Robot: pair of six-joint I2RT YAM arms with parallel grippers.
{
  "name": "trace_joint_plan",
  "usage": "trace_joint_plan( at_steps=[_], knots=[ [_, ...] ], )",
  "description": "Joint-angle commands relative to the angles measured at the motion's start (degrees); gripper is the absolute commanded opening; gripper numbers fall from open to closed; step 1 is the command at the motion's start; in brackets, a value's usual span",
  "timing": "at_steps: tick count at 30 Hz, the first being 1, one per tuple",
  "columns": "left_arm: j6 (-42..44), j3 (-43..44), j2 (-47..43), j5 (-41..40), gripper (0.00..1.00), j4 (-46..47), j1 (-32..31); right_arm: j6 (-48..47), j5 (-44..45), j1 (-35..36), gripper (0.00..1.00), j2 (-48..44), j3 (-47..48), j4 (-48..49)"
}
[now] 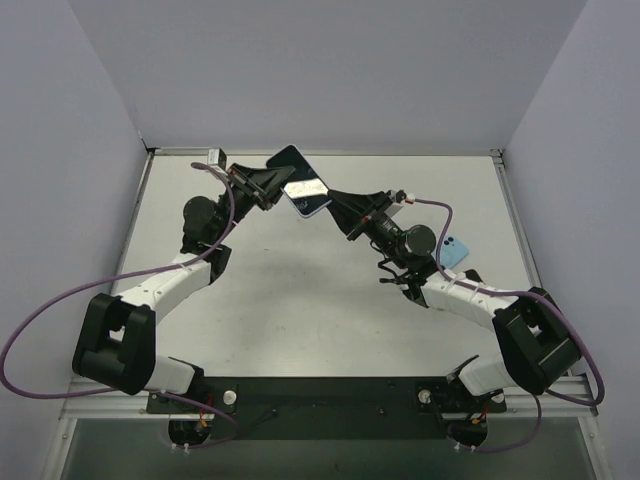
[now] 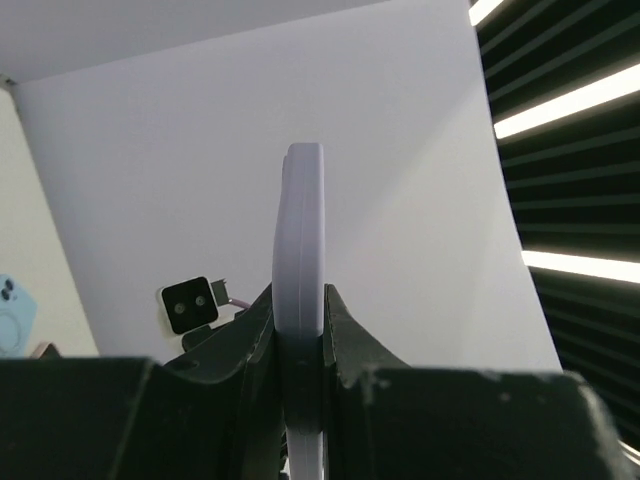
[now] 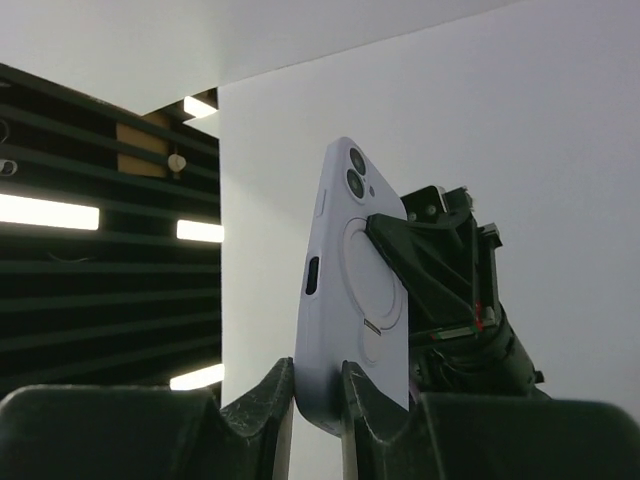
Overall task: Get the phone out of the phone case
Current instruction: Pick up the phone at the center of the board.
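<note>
Top external view: the lavender rubbery phone case [image 3: 340,300] with its dark-screened phone [image 1: 303,188] is held above the white counter [image 1: 300,300], left fingers [image 2: 350,345] and right fingers [image 3: 265,400] clamped on opposite ends; one pair should hold firm while the other peels a corner

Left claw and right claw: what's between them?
The lavender-cased phone, gripped by the left claw and right claw; clearest in the top view.
</note>
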Motion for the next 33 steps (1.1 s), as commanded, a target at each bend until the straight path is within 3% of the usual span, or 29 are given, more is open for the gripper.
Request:
trace_joint_plan(
  at_steps=[1,33],
  knots=[
    [-7.41,7.37,-5.14,2.07,0.00,19.76,-3.53,6.11,6.63,1.07,0.00,-0.24,5.92,16.40],
    [-14.35,16.69,-5.05,-3.64,0.00,30.40,-6.16,6.47,9.54,5.82,0.00,7.32,18.50,16.58]
  ],
)
